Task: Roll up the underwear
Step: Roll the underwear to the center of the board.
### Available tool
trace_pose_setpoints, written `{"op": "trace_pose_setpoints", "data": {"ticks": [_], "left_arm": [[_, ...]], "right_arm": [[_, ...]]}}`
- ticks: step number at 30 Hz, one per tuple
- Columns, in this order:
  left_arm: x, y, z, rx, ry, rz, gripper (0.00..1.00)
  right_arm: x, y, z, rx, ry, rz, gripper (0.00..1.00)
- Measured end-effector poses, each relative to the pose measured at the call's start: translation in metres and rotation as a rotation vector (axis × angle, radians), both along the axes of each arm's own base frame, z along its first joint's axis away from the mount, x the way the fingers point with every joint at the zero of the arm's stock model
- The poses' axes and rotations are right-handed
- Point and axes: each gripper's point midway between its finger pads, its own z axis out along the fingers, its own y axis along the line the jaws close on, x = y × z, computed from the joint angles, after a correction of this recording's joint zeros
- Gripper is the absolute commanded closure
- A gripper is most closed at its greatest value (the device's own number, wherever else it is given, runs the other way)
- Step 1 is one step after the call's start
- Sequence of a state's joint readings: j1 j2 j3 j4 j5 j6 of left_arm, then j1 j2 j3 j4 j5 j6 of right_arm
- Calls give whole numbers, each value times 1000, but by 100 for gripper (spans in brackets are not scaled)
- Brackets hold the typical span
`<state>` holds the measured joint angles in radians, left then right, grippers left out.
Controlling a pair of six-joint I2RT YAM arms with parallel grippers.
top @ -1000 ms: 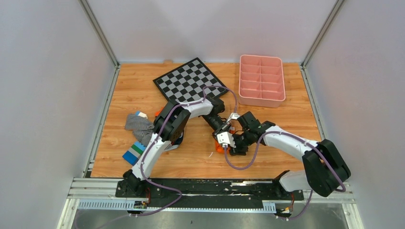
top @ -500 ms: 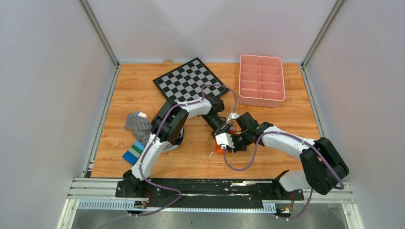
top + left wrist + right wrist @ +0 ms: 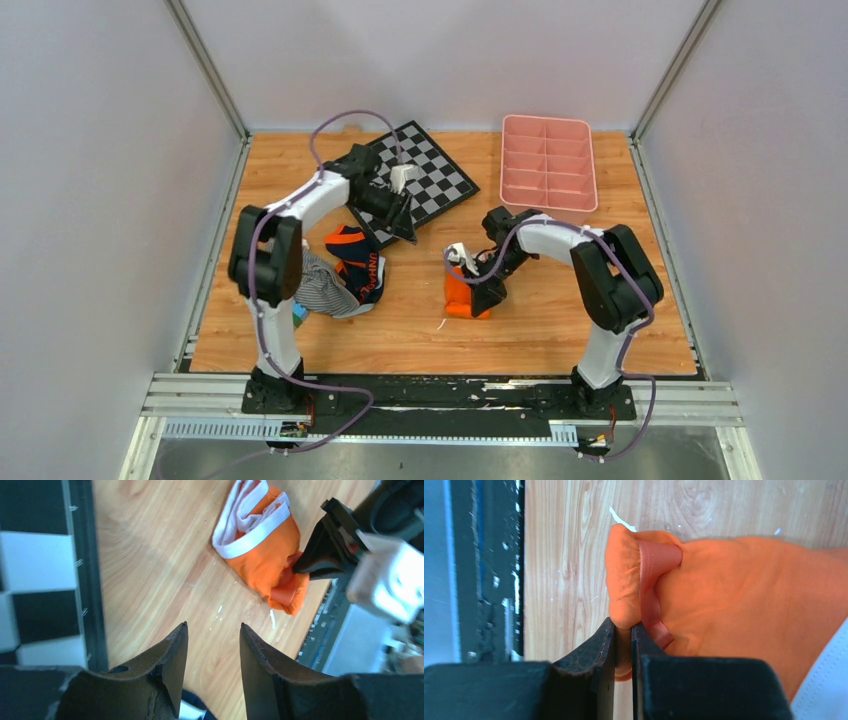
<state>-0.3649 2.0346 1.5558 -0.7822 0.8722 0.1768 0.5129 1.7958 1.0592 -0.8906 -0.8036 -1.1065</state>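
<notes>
- The underwear (image 3: 466, 300) lies on the wooden table (image 3: 560, 300), centre-right and well short of the near edge. It is bunched into a compact orange bundle.
- From the left wrist view, the white trim bands sit at the bundle's far end and the tucked orange fold at its near end. The long axis runs roughly far to near.
- The right gripper (image 3: 623, 628) is pressed together on that near fold, with orange cloth and a pinkish band squeezed between the fingers. Its wrist reaches in from the far right side of the bundle.
- The left gripper (image 3: 212, 637) has its fingers spread and holds nothing. It hangs over the near edge of the chessboard (image 3: 440, 180), far and left of the bundle and well apart from it.
- The key relation is that the right arm is on the garment while the left must travel near and right to help. Any further rolling likely runs along the far-near axis, toward the trim end.
- The roll looks partly formed, loose at the white bands.
- A navy pair (image 3: 360, 265) and a striped garment (image 3: 325, 292) lie to the left, and a pink divided tray (image 3: 590, 205) sits far right. None of these touch the bundle.
</notes>
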Motion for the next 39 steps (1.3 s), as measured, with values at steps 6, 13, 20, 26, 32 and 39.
{"op": "trace_pose_setpoints", "data": {"ticks": [6,13,20,26,32,39], "left_arm": [[-17,28,71,-29,-416,108,50],[-23,10,151,-66,-837,-8,52],[-92,-45,99,37,-911,-437,52],[-154,-92,35,123,-978,-818,53],[-154,-91,-30,282,-999,-891,52],[-140,-95,-44,327,-1047,-847,51]], "right_arm": [[10,-3,0,-37,295,-175,100],[18,-3,-2,-151,658,-339,100],[20,-2,-3,-226,776,-398,100],[20,-2,-3,-243,789,-415,100],[20,-3,-3,-246,793,-422,100],[21,-3,-3,-245,794,-424,100]]}}
